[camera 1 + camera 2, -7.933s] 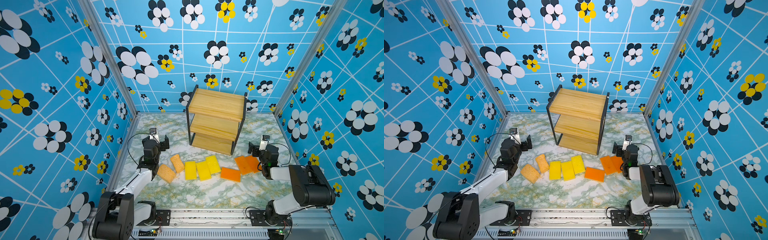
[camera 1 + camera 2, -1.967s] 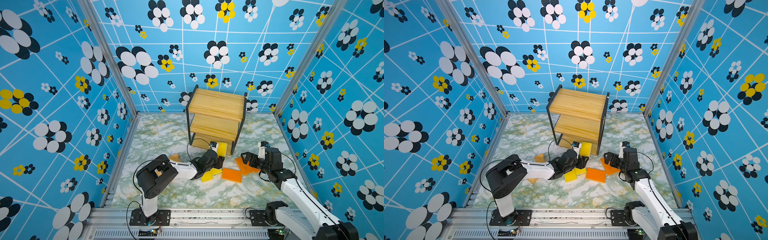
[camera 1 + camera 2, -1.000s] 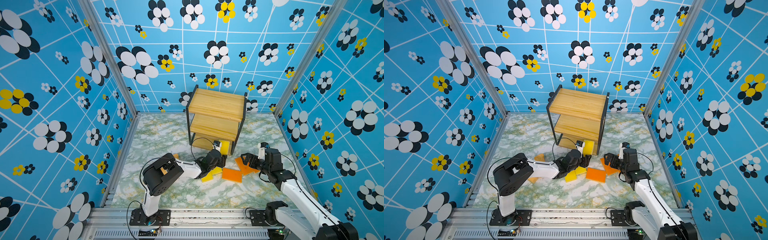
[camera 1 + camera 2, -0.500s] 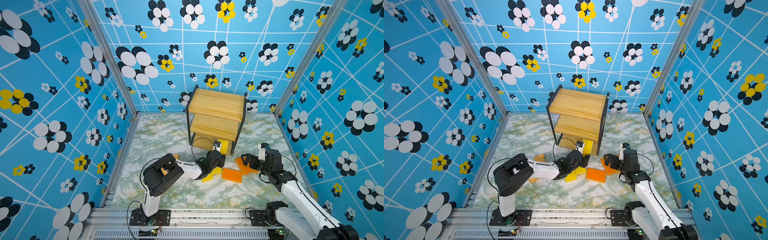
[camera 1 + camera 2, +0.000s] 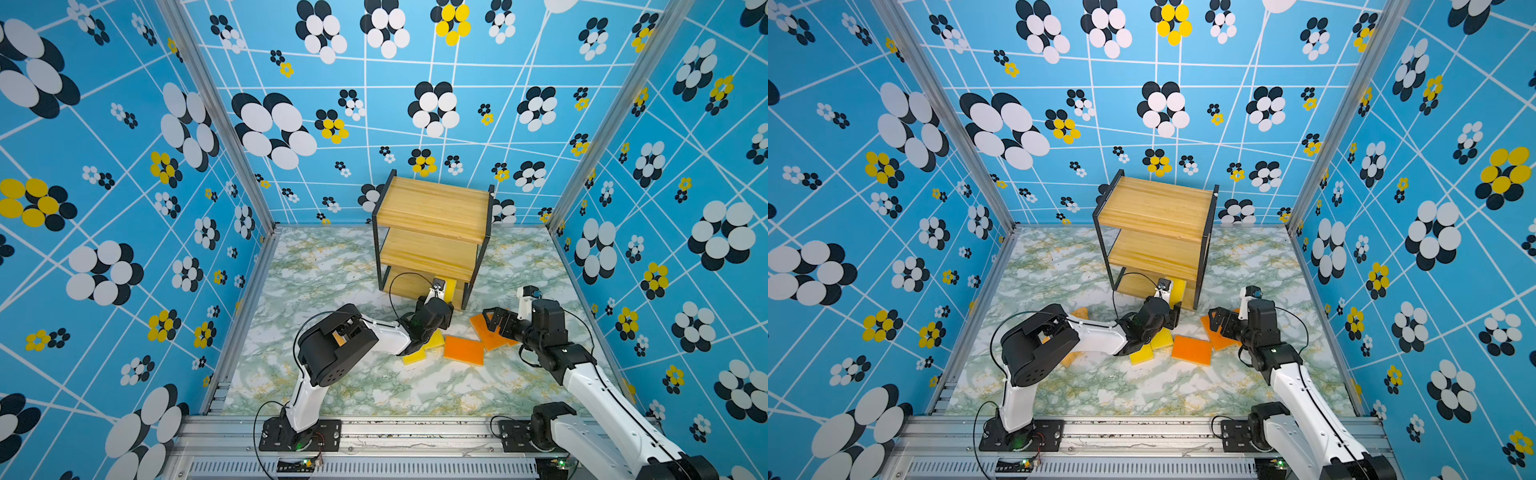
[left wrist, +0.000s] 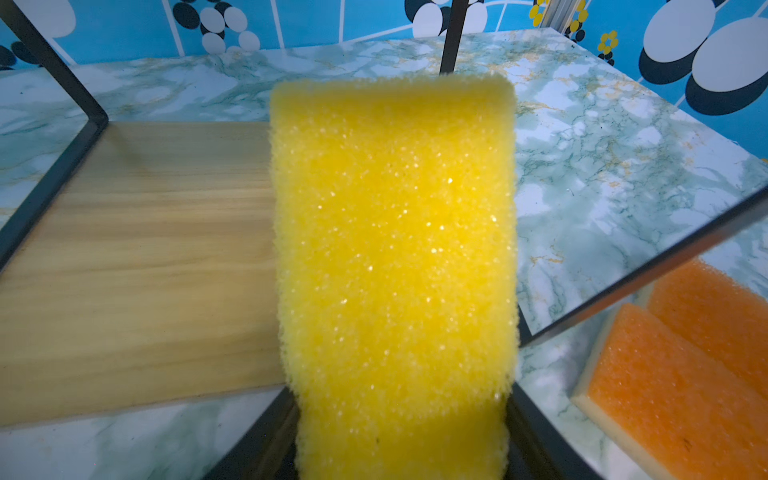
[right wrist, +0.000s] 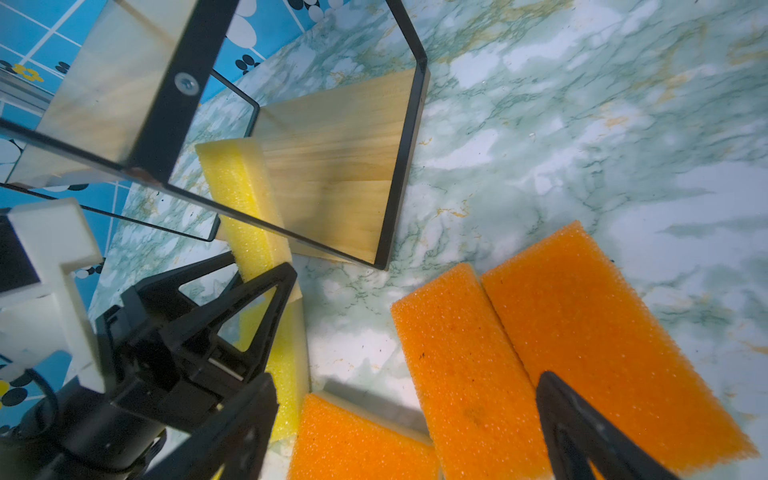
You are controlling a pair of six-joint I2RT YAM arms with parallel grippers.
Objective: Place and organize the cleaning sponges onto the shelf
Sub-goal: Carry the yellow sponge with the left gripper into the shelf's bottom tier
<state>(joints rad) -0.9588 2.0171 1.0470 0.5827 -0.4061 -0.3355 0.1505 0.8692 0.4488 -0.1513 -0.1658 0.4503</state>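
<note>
While reaching into shelf's (image 5: 432, 208) lowest tier, pinches yellow sponge (image 6: 392, 266) in left gripper (image 7: 264, 266), far end over bottom board (image 6: 145, 249). Hovers right gripper (image 7: 401, 386), jaws wide, above orange sponges (image 7: 465, 353) on marble table (image 5: 353, 270).

Eight sponges in all, seen in a top view: three yellow sponges (image 5: 1163, 338), three orange sponges (image 5: 1192, 350) and two tan sponges (image 5: 1080, 312), the tan pair largely hidden behind an arm. One shelf (image 5: 1156, 210) is in view, with three wooden boards in a single black frame. Two arms are present, the left arm (image 5: 1092, 332) and the right arm (image 5: 1291, 378). Three flower-patterned walls (image 5: 892, 208) surround one marble-print floor (image 5: 1100, 386).
</note>
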